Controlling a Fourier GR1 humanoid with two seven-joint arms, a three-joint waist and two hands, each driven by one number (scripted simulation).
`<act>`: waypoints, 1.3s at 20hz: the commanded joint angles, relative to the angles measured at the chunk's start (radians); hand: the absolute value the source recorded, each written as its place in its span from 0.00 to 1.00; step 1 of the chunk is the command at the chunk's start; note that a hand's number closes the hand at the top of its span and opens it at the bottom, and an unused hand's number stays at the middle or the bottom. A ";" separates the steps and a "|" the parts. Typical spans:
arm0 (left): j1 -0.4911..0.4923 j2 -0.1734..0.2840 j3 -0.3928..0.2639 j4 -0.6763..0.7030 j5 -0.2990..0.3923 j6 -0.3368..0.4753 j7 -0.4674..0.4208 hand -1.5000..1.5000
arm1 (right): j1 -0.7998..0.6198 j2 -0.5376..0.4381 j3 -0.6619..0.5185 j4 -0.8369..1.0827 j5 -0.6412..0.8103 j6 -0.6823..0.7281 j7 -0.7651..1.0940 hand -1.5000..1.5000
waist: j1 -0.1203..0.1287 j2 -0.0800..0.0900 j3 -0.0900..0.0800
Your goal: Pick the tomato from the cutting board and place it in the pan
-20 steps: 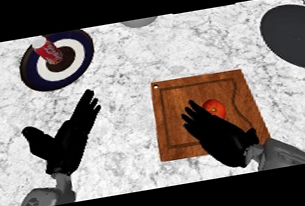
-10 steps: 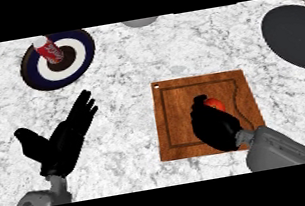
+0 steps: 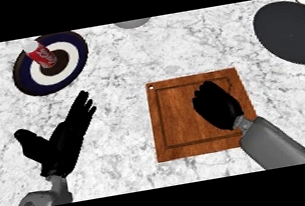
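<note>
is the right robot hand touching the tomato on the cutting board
Cannot tell. In the head view the right robot hand lies over the cutting board and hides the tomato entirely.

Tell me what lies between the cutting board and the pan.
Only bare marble counter separates the cutting board from the pan in the head view; nothing stands there.

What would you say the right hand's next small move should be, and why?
Probably close round the tomato and lift straight up. The right hand lies over the middle of the cutting board and hides the tomato completely, so whether it is gripped cannot be seen. The pan sits apart, up and to the right, with nothing in it.
</note>
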 commanded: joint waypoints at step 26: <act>-0.064 -0.042 -0.004 0.014 -0.029 -0.002 0.041 0.50 | -0.119 0.198 -0.858 -0.041 -0.683 -0.518 0.526 1.00 | 0.036 0.000 -0.004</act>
